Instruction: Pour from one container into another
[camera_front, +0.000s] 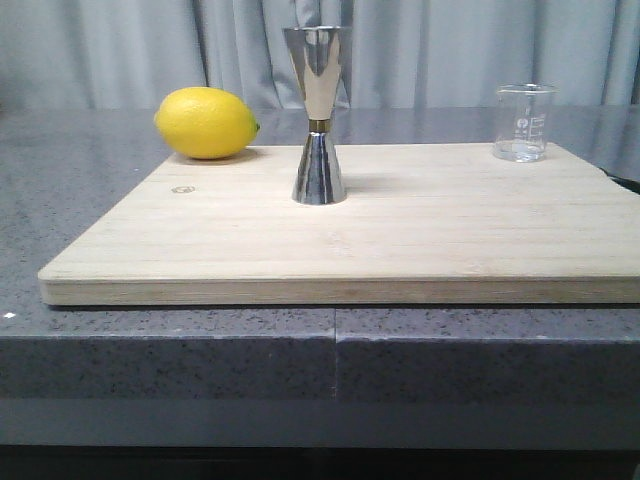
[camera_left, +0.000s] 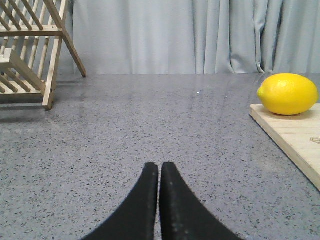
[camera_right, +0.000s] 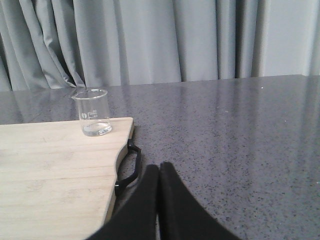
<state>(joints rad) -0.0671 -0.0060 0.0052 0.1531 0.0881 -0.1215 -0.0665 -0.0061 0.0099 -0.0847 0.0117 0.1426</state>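
Both pincers are pressed together on nothing: our left pincer hovers low over the grey speckled surface, its 2 black fingers touching along their length, and our right pincer sits the same way just beside the black handle of the wooden board. We see neither arm in the front view. On the board, the steel jigger stands upright near the middle, a thin gold band at its narrow waist. The glass beaker stands upright at the board's far right corner, well apart from the jigger, with white printed marks; whether it holds liquid we cannot tell. A yellow lemon rests at the board's far left corner. Off to the left, a wooden rack stands on the surface. Grey curtains hang behind.
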